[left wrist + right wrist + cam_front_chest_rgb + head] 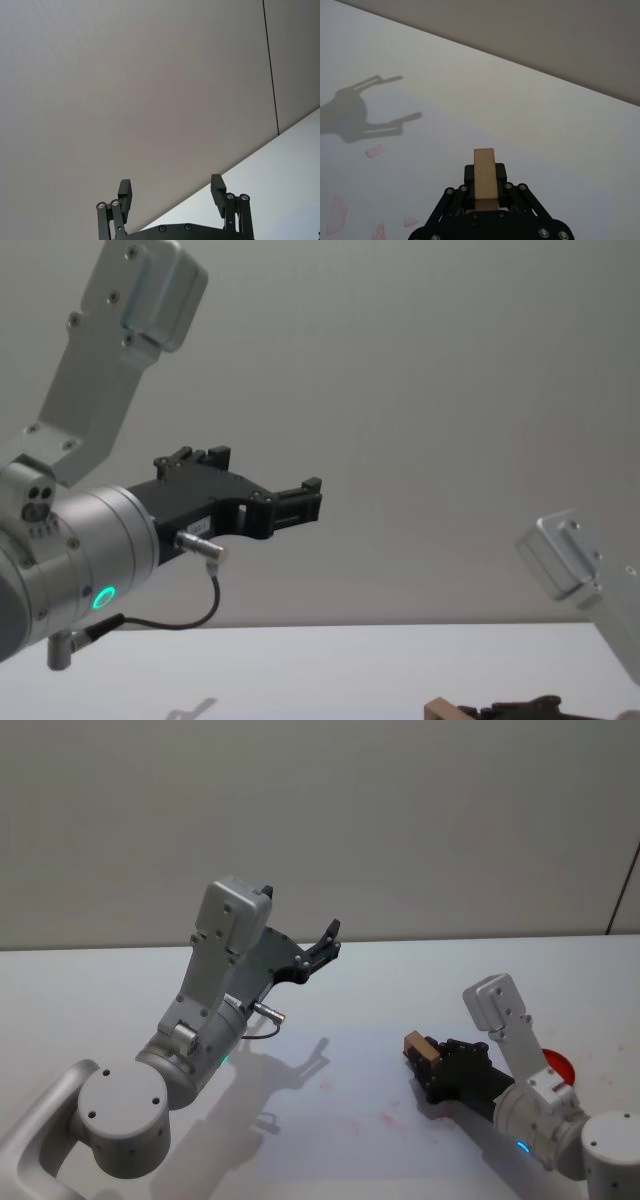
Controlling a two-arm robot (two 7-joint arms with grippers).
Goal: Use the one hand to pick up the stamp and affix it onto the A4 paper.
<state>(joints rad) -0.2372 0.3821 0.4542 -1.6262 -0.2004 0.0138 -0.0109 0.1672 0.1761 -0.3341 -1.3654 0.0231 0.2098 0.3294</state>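
Note:
The stamp point(420, 1048), a light tan wooden block, sits between the black fingers of my right gripper point(424, 1060), which is shut on it low over the A4 paper point(330, 1085). From the right wrist the stamp point(485, 175) sticks out forward beyond the gripper point(485, 173), over the paper point(430, 165), which carries several red prints point(374, 151). In the chest view the stamp point(440, 708) shows at the bottom edge. My left gripper point(328, 942) is raised high off the table, open and holding nothing; its fingers point(125, 192) stand wide apart.
A red round pad point(556, 1066) lies on the white table point(420, 970) just right of the right arm. The left arm's shadow point(290, 1070) falls across the paper. A plain grey wall stands behind the table.

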